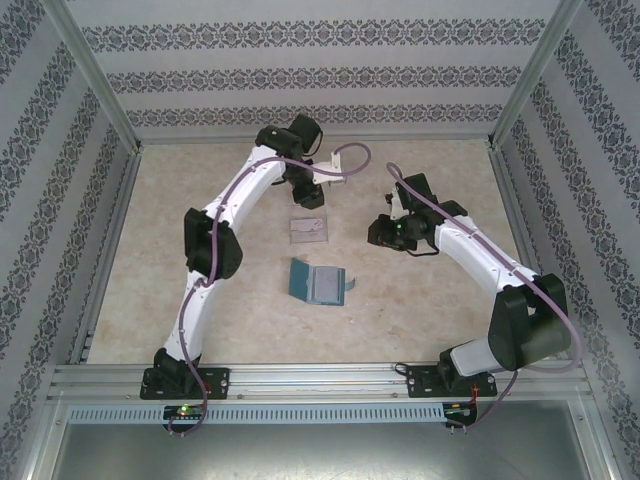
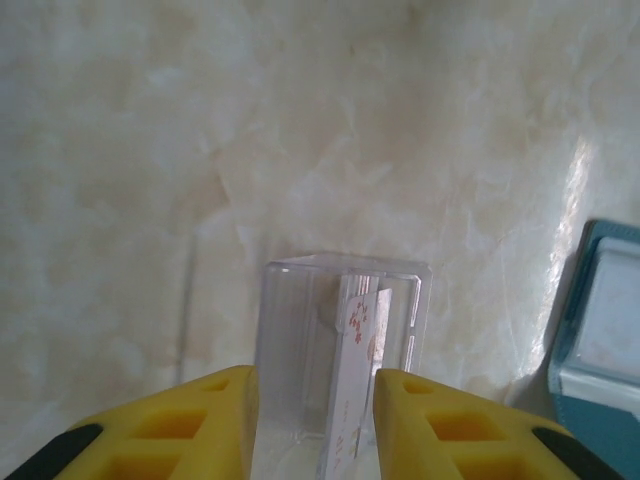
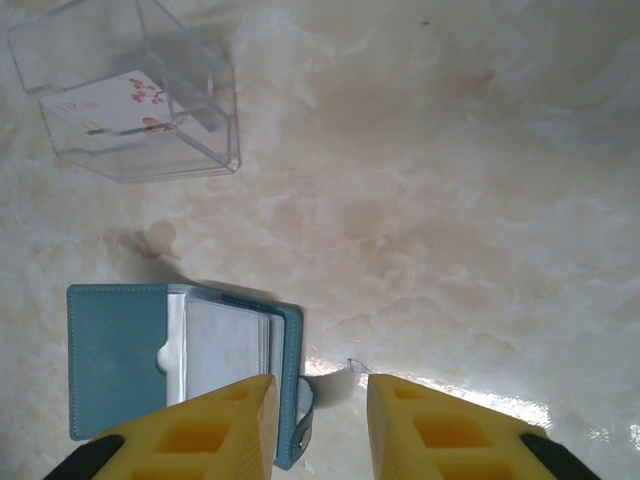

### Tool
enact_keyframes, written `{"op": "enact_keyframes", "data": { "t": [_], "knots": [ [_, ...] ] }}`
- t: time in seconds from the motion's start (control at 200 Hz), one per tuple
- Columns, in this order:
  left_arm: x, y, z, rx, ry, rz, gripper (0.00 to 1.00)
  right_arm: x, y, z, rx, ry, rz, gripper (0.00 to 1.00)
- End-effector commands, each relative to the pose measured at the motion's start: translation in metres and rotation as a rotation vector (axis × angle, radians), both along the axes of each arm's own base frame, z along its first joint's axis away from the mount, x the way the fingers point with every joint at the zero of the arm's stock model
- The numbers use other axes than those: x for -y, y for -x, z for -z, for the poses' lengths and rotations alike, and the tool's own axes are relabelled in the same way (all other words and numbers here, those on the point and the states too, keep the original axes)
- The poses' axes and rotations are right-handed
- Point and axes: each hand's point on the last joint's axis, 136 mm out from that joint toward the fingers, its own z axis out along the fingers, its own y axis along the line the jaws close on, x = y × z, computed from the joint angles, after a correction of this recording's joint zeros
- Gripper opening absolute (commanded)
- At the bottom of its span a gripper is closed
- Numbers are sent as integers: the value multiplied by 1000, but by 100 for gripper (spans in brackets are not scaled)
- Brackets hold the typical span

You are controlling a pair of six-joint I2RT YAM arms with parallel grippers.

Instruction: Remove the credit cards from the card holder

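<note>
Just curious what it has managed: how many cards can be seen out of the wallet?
1: a white card inside the clear box. More may be hidden in the open wallet.

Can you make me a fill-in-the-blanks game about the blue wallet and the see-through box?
The card holder is not shut: it lies ___ on the table.
The white card with red marks sits ___ the clear box.
The left fingers above that box are coloured ___.
Missing words: open, inside, yellow.
</note>
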Motion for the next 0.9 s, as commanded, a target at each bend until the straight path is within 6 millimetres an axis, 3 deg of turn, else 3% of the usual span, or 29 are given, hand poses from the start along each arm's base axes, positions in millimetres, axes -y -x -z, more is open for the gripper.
{"op": "enact_keyframes", "data": {
  "t": [0.0,0.275,0.405,0.62,0.899],
  "knots": [
    [13,-7,-43,84,136,-98,35,-5,-6,-6,16,-2,10,31],
    [11,-5,-89,155,392,-373,37,-22,-2,-8,20,-21,-26,31],
    [3,0,-101,127,511,-546,44,-35,2,-6,13,-41,-56,31],
    [-6,27,-86,-25,561,-754,46,-61,15,-1,-25,-80,-106,31],
    [-2,69,-35,-300,560,-950,42,-99,38,18,-114,-138,-130,30]
  ]
}}
